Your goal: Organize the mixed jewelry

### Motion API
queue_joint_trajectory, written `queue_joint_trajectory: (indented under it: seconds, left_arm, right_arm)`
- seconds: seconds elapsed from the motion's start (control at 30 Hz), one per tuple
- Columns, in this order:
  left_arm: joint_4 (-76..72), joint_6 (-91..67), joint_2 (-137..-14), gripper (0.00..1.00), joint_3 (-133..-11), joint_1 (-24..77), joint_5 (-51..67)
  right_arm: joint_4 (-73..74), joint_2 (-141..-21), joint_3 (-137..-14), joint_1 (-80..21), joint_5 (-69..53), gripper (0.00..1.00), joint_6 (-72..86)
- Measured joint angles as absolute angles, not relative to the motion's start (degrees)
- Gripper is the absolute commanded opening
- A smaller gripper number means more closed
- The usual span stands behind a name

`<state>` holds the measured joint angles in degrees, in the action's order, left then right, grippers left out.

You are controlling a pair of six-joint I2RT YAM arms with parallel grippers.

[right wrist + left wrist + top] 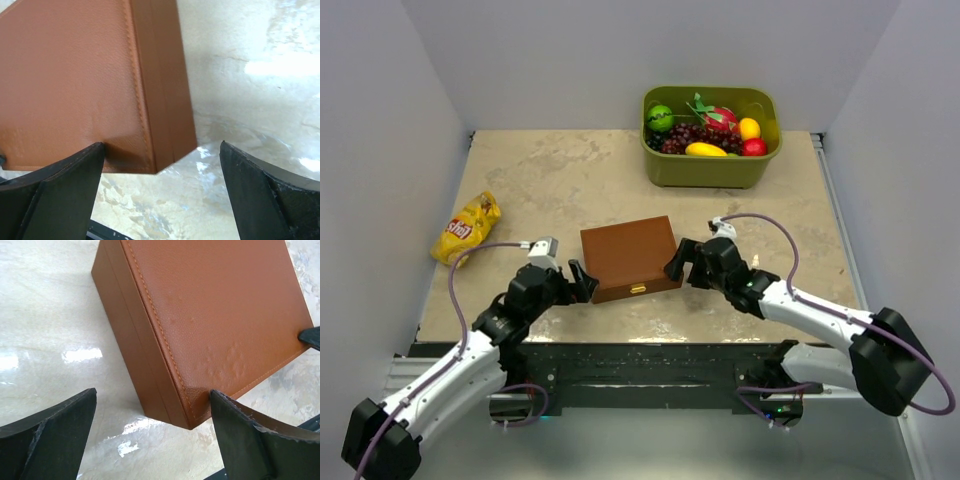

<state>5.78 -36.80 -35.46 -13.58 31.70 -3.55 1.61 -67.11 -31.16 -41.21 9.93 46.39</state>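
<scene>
Sitting closed at the middle of a beige, marble-patterned table [550, 180] is a flat rectangular box [630, 258]. It is covered in pebbled tan-brown leather with a line of stitching along the lid's edge, and a small gold clasp [638, 289] sits on its near side. With the lid shut, the jewelry cannot be seen in any view.

The left tool [582, 281] has its jaws spread wide at the box's near left corner. From the wrist, its dark, wedge-shaped fingers [60, 425] sit either side of that corner and grip nothing. The right tool [678, 262] is likewise spread wide at the near right corner, with its black fingers [260, 185] flanking the corner and nothing clamped.

At the far right of the table stands an olive-green plastic bin [710, 172] with rounded corners. It holds glossy toy fruit: a green piece [660, 118], dark purple grapes [695, 135], yellow pieces and red ones. A crinkled yellow snack bag [467, 228] lies well apart at the left edge.
</scene>
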Motion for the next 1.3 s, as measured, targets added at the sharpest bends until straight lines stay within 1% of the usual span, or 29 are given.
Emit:
queue_joint_trajectory:
  seconds: [0.27, 0.43, 0.7, 0.83, 1.07, 1.3]
  left_arm:
    - [10.0, -35.8, -35.8, 1.00, -18.2, 31.7, -6.1]
    - [10.3, -36.0, -36.5, 0.99, -19.6, 31.7, -6.5]
    - [11.9, -36.4, -36.9, 1.00, -24.2, 31.7, -9.4]
    - [13.1, -36.4, -38.2, 0.99, -25.5, 31.7, -10.4]
    - [15.5, -36.4, -42.8, 0.99, -30.1, 31.7, -14.1]
    - [13.2, -34.2, -51.8, 1.00, -36.7, 31.7, -17.7]
  right_arm:
    - [9.6, -61.8, -31.2, -41.2, 15.9, 0.99, 45.9]
    - [12.6, -61.4, -32.6, -39.7, 17.5, 0.99, 44.4]
    - [13.3, -62.5, -33.9, -25.5, 12.5, 0.99, 39.9]
    - [12.6, -64.9, -36.7, -21.0, 10.7, 0.99, 38.2]
    - [10.3, -69.2, -40.4, -15.1, 9.6, 0.99, 35.6]
    - [8.4, -70.4, -41.6, -13.8, 14.9, 0.99, 32.1]
